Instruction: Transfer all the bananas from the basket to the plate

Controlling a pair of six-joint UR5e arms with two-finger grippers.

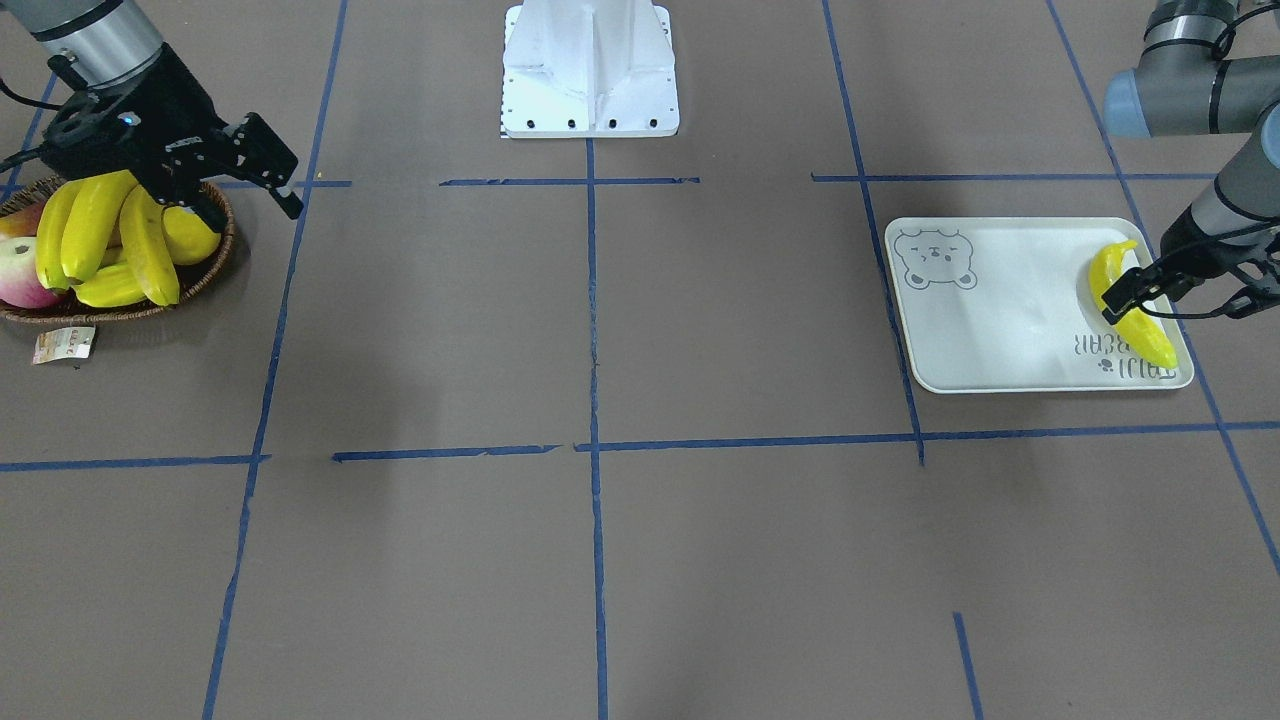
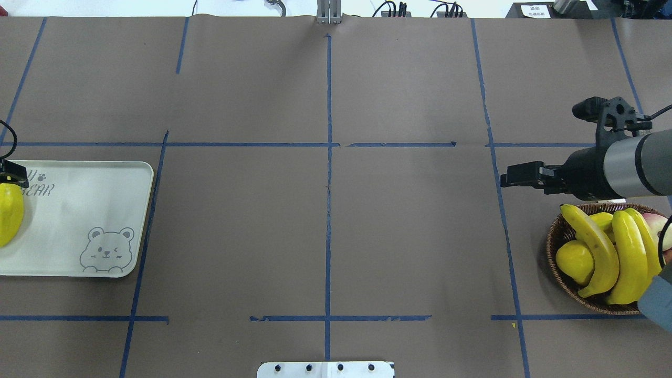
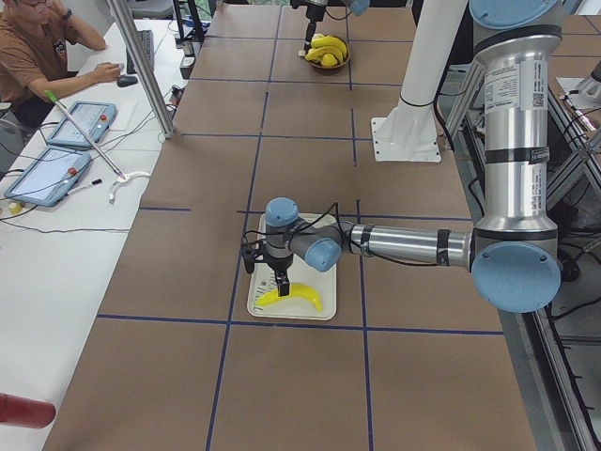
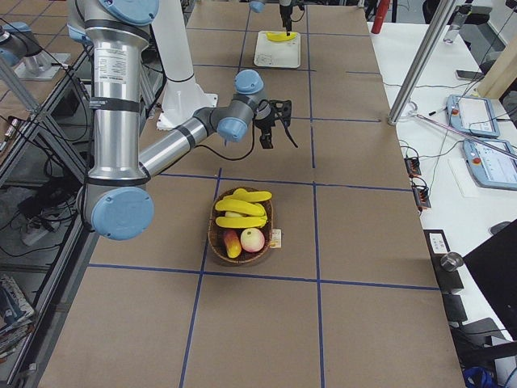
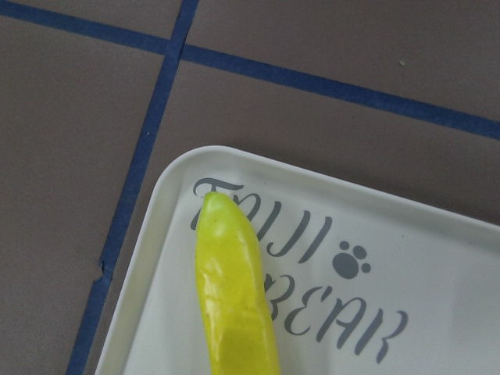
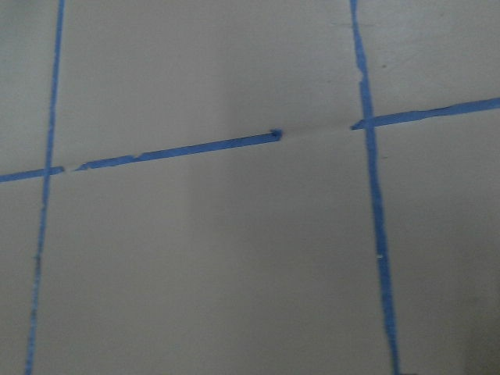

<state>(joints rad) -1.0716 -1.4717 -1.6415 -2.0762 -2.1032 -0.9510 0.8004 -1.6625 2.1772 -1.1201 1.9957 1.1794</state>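
While the left arm's work is nearest when seen from the table's left end, start there. The pale grey-white rectangular plate with a bear face print point(image 1: 1000, 300) carries one long curved yellow banana point(image 1: 1148, 335). It lies flat near the plate's outer short edge, with its tip over the grey lettering. The left gripper point(image 1: 1130, 290) stands right over the fruit's middle, and one black finger crosses it. The claw is open and does not pinch the fruit; the wrist view shows only the banana resting on the plate.

I judge this to be the set-down of the first banana. To do it well, keep the fingers fully spread and rise straight up so no pad drags the fruit toward the rim just beside it. A banana rocks on its curve, so a sideways exit could roll it off the edge.

Past the plate stretches the brown paper table cover point(image 1: 600, 560), crossed by blue tape lines point(image 1: 595, 400).

Farthest off, the shallow dark-brown woven wicker basket point(image 2: 554, 236) holds three other long yellow bananas point(image 2: 596, 244). They are piled against a round yellow lemon point(image 2: 575, 260) and a pink-red apple point(image 1: 20, 275). The right gripper point(image 1: 252, 212) hangs raised near the basket, off toward the table's middle, with its fingers spread and empty. For its pick, I would take the topmost banana across its middle, since the fruits lean on one another.
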